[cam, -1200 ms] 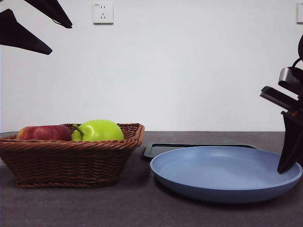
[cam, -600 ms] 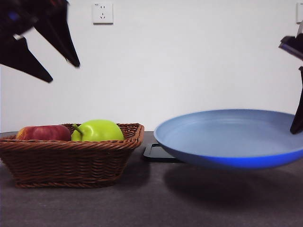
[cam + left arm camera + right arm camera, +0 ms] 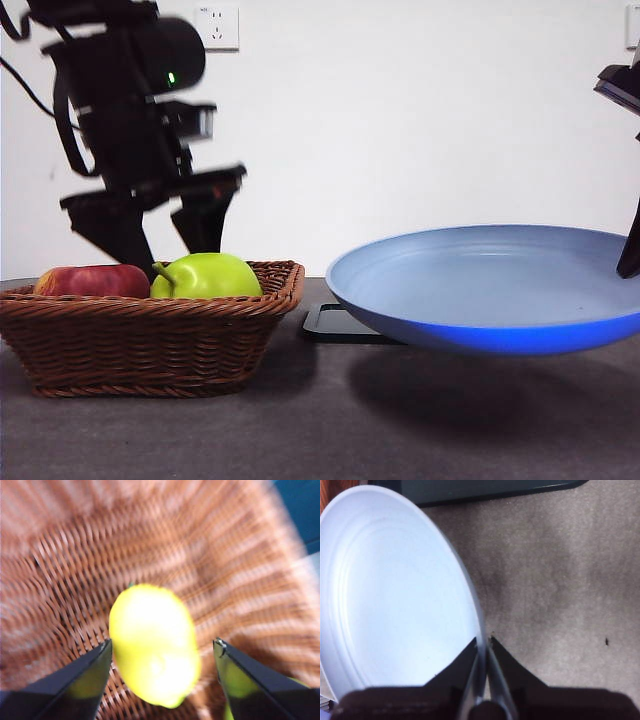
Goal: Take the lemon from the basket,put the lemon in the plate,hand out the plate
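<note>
Since half a second ago the left gripper [image 3: 165, 235] has dropped from the upper corner to hang just over the basket [image 3: 150, 340], while the plate [image 3: 490, 290] has scarcely shifted, held clear of the table [image 3: 300, 430].

Nearest in the front view, the plate floats above its own shadow, empty. The right gripper [image 3: 483, 645] has its fingers pinched narrow on the plate's rim, one finger over the inside, the other under it. Just behind the plate lies the black tray [image 3: 335, 322].

Farther along, the left gripper's fingers are spread wide, and the lemon [image 3: 154, 642] lies on the wicker floor between them, not yet touched; there is clear space on only one side of it. A green pear [image 3: 207, 275] sits just outside one finger, with a red apple [image 3: 92, 281] beside it.

The step in hand looks like the first one: taking the lemon. Next, the left gripper likely needs to sink a little until its fingertips flank the lemon's middle, close gently, lift clear of the braided rim, and carry it to the waiting plate.
</note>
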Robot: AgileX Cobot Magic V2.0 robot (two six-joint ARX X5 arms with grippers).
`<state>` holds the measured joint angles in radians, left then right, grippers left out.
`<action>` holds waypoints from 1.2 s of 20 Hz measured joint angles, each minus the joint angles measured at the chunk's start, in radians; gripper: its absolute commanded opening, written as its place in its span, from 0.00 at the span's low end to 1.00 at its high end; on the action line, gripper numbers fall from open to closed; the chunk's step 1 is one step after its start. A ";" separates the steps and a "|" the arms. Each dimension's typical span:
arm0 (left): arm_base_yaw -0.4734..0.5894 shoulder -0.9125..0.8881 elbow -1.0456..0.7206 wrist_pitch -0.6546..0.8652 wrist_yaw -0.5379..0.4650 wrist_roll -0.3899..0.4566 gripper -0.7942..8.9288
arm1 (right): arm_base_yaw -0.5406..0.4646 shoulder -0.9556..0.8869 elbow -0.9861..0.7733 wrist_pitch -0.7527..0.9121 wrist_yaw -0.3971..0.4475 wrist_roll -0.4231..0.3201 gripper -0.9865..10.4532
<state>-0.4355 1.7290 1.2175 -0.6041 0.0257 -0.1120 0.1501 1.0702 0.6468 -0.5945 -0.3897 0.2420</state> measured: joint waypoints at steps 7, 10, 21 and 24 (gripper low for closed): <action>-0.005 0.049 0.000 0.037 -0.019 0.005 0.33 | 0.000 0.000 0.000 0.000 0.000 0.000 0.09; -0.006 0.048 0.000 0.037 -0.021 0.019 0.27 | 0.000 0.000 0.000 0.000 0.000 -0.003 0.09; -0.217 -0.326 0.000 0.061 0.282 0.011 0.27 | 0.000 0.000 0.000 -0.003 0.003 -0.003 0.09; -0.378 -0.286 0.000 0.138 0.195 0.007 0.27 | 0.000 0.000 0.000 -0.030 0.003 -0.003 0.09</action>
<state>-0.8135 1.4433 1.2175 -0.4660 0.2207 -0.1051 0.1501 1.0702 0.6468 -0.6247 -0.3870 0.2390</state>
